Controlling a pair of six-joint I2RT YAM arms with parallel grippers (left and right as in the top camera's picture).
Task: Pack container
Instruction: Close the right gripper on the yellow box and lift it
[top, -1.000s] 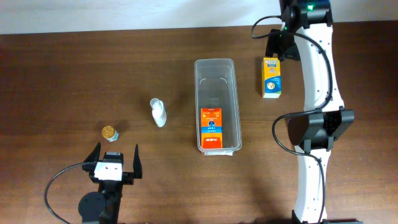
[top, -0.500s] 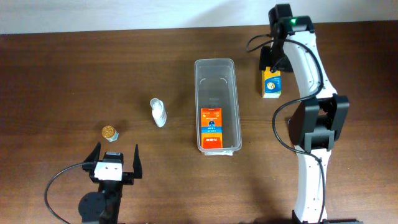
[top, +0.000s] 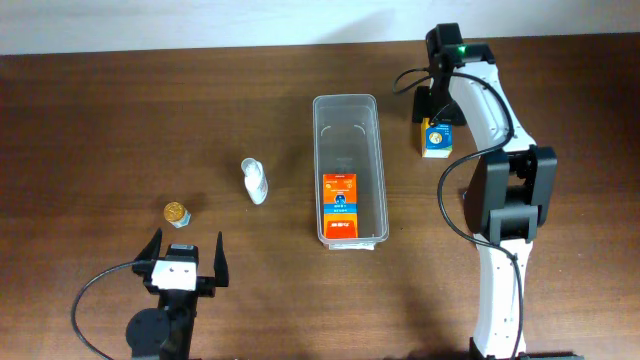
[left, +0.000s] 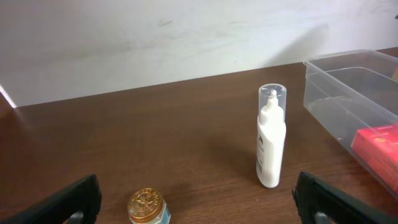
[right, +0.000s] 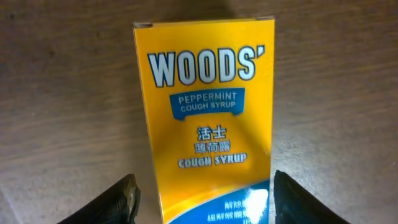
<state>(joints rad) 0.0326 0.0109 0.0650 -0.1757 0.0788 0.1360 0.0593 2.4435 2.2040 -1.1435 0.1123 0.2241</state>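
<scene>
The clear plastic container (top: 347, 168) lies lengthwise mid-table with an orange-red box (top: 340, 195) inside; its corner shows in the left wrist view (left: 354, 93). A yellow and blue cough syrup box (top: 437, 141) lies flat to its right. My right gripper (top: 436, 118) is right above that box, open, one finger on each side of it (right: 205, 112), not touching. My left gripper (top: 183, 262) is open and empty near the front left, short of a gold-lidded jar (top: 177, 213) and a white bottle (top: 255, 180).
In the left wrist view the white bottle (left: 272, 138) stands upright with a clear cap and the jar (left: 148, 206) sits between my fingers' line of sight. A pale wall runs along the table's far edge.
My right gripper has come forward and down from the far edge onto the cough syrup box, now covering its far end. The left arm has not moved.
</scene>
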